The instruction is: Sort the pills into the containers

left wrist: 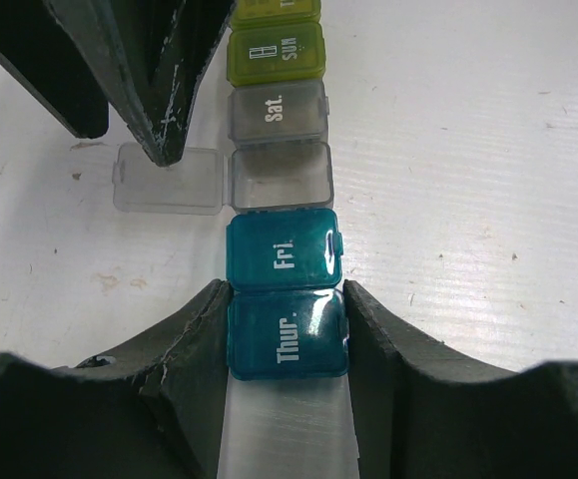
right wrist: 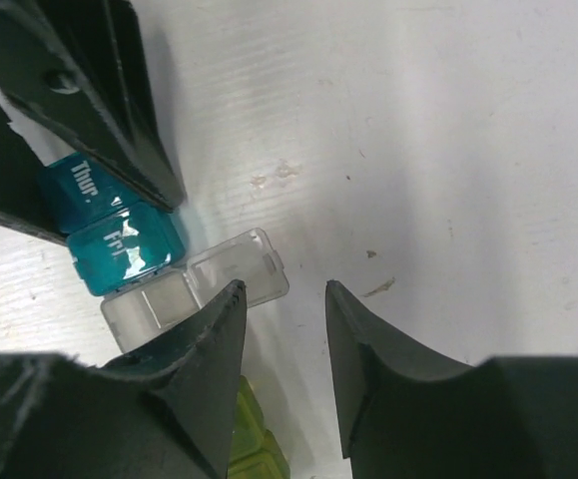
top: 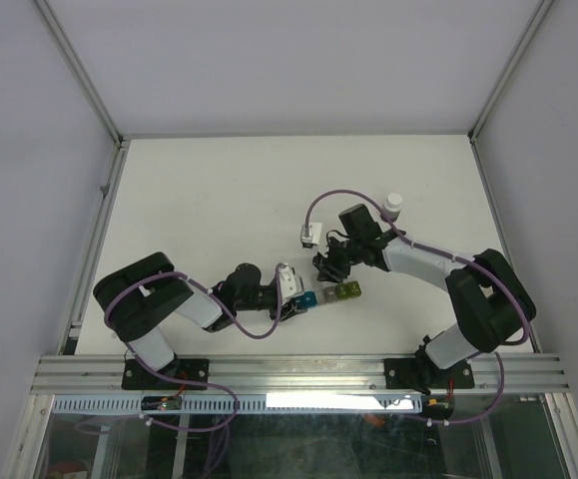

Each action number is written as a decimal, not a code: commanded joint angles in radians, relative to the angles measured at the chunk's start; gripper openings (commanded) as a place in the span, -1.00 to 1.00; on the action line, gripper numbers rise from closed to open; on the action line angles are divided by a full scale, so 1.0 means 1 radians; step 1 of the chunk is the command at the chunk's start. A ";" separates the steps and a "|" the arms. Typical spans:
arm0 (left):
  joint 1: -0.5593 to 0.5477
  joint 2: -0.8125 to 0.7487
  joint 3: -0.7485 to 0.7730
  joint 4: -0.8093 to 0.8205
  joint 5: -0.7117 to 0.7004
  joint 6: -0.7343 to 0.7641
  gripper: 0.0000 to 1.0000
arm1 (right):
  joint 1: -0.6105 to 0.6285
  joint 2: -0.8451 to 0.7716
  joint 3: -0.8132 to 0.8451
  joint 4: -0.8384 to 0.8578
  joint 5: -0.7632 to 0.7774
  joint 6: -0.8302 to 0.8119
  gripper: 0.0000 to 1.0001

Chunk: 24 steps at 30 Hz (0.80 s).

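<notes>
The containers (left wrist: pixel 281 190), a strip of joined pill compartments, lie on the surface (left wrist: pixel 488 200), toward 5 o'clock from its centre in the top view. They look light, stiff and slick, with thin hinged lids that could snap. The side walls of the end compartment (left wrist: pixel 289 349) seem the safest hold, and the left gripper (left wrist: pixel 287 311) pinches there. One grey lid (left wrist: pixel 166 180) lies open toward 12 o'clock. The right gripper (right wrist: pixel 284 291) hangs spread at that lid. A bottle (top: pixel 392 206) stands at 2 o'clock.
</notes>
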 commanded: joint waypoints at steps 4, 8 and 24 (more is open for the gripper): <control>-0.002 -0.019 0.015 -0.005 -0.001 -0.034 -0.77 | 0.016 0.042 0.068 0.024 0.080 0.036 -0.19; -0.002 -0.023 0.017 -0.007 -0.012 -0.047 -0.54 | 0.012 0.006 0.079 0.001 0.020 0.038 -0.11; 0.000 -0.176 -0.091 0.087 -0.128 -0.153 0.90 | -0.079 -0.092 0.148 -0.209 -0.276 -0.057 0.23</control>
